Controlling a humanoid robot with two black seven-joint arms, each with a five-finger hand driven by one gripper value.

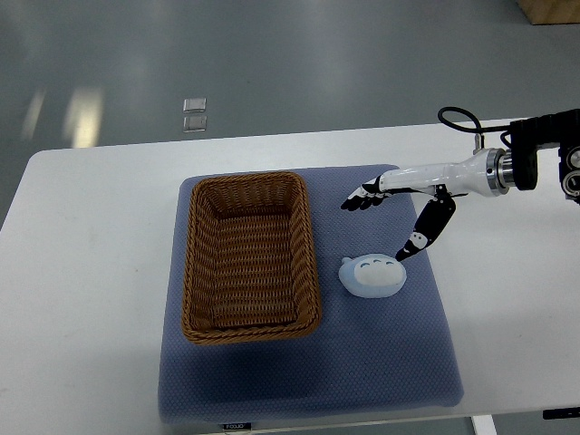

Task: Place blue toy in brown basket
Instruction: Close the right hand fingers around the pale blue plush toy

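One blue toy [372, 275] lies under open robot hand [391, 217].

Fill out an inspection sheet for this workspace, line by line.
Surface: white table with a blue mat on it.
Job's things: blue toy on the mat, right of the brown basket, which holds nothing.
Clutter: nothing seen.
Hands: right hand open above the toy, thumb pointing down near it; left hand out of view.
Cables: black cable looped at the right wrist.
Surroundings: grey floor, two small squares on it.
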